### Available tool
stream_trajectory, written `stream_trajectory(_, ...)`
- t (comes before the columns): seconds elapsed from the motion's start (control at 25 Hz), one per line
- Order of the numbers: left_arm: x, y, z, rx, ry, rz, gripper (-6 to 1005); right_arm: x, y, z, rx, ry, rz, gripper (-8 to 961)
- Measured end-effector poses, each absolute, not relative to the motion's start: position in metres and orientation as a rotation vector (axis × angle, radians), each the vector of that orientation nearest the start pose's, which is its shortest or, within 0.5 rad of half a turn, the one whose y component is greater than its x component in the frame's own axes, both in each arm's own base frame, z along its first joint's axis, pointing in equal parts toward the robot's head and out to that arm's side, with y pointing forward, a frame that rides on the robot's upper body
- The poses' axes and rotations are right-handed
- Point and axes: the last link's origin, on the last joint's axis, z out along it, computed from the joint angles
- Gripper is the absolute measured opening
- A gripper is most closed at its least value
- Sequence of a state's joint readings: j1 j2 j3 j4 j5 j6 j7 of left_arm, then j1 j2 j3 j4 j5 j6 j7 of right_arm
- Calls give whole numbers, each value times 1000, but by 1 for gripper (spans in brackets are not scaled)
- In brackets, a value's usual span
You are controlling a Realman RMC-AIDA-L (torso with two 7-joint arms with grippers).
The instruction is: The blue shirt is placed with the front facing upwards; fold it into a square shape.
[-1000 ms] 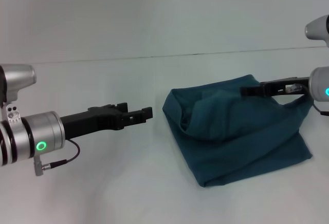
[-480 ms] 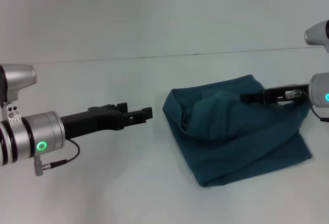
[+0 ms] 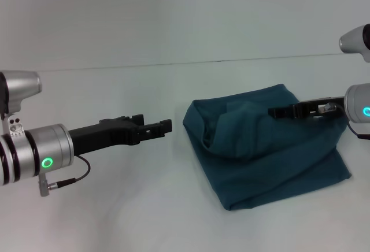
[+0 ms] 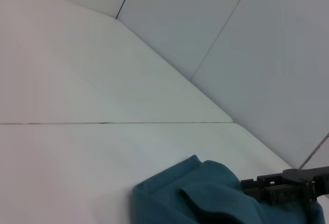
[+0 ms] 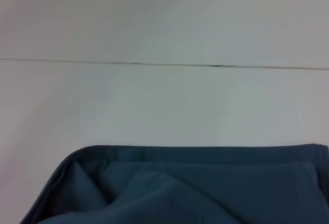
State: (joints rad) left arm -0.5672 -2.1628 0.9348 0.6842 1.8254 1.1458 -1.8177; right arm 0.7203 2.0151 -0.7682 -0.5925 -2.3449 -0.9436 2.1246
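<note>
Blue shirt (image 3: 266, 148), folded into a rough square, lying on the white worktop (image 3: 144, 206) right of centre.
Right hand (image 3: 276, 112) hovering over the shirt's far edge, grip state not discernible; left hand (image 3: 165, 128) hanging released just beside the shirt's left edge, not touching.

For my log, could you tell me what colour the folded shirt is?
The shirt is plain dark teal-blue; the head view shows it best.
</note>
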Motion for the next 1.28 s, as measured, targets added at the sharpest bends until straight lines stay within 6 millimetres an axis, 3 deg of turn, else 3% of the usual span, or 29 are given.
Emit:
stream_trajectory(0.08, -229, 374, -44, -2440, -1141, -729, 950, 290, 424, 16, -2179, 1252, 190, 693)
stream_trajectory(0.52, -230, 374, -42, -2437, -1140, -728, 950, 284, 424, 15, -2209, 1268, 195, 429)
stream_trajectory(0.72, -231, 374, -42, -2434, -1141, -726, 949, 282, 424, 16, -2216, 1264, 200, 186)
stream_trajectory(0.92, -231, 375, -42, -2429, -1141, -724, 949, 280, 425, 16, -2222, 1254, 202, 7)
stream_trajectory(1.28, -230, 376, -41, -2428, -1135, -726, 949, 270, 432, 24, -2198, 1189, 299, 9)
